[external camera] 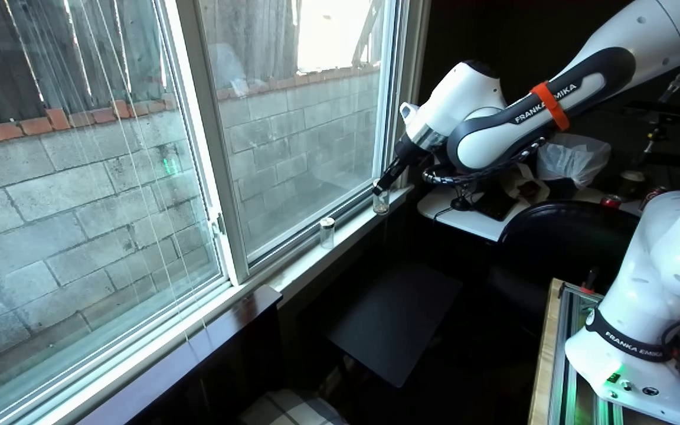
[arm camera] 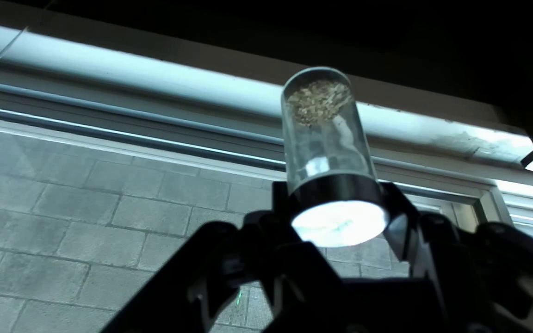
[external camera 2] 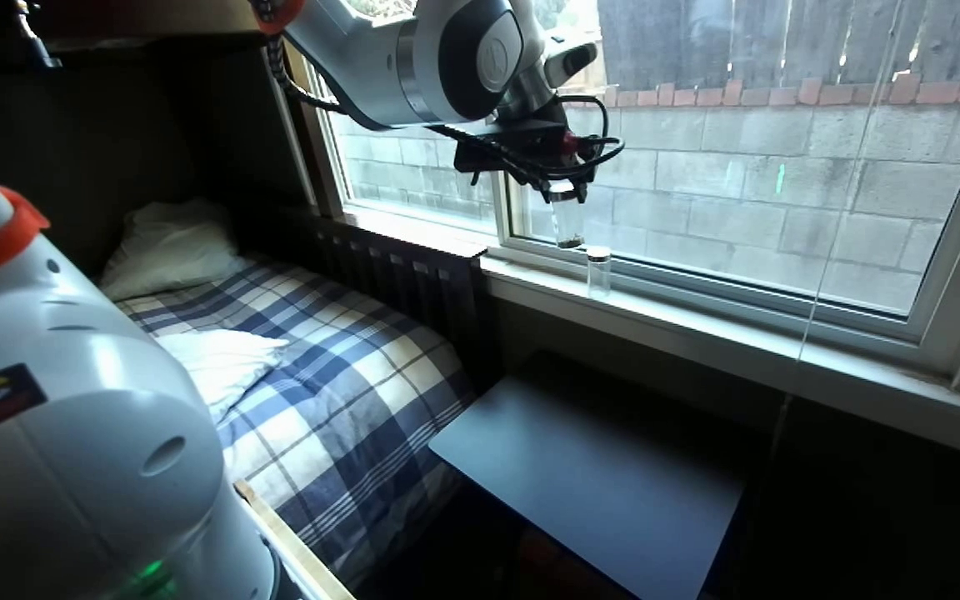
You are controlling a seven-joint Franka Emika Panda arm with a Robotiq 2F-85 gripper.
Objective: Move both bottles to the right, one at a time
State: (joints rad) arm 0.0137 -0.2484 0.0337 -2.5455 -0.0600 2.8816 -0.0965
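Note:
My gripper is shut on the cap of a small clear bottle. In an exterior view the gripper holds this bottle a little tilted, its base above the window sill. In the wrist view the bottle sits between the fingertips. Its cap has a bright white top and a dark side band, and brownish bits lie at its base. The second bottle is clear with a dark-sided cap and stands upright on the sill; it also shows in an exterior view. It is out of the wrist view.
The narrow white window sill runs along the window glass. A dark headboard and a plaid bed adjoin the sill. A dark low table stands below it. A blind cord hangs before the window.

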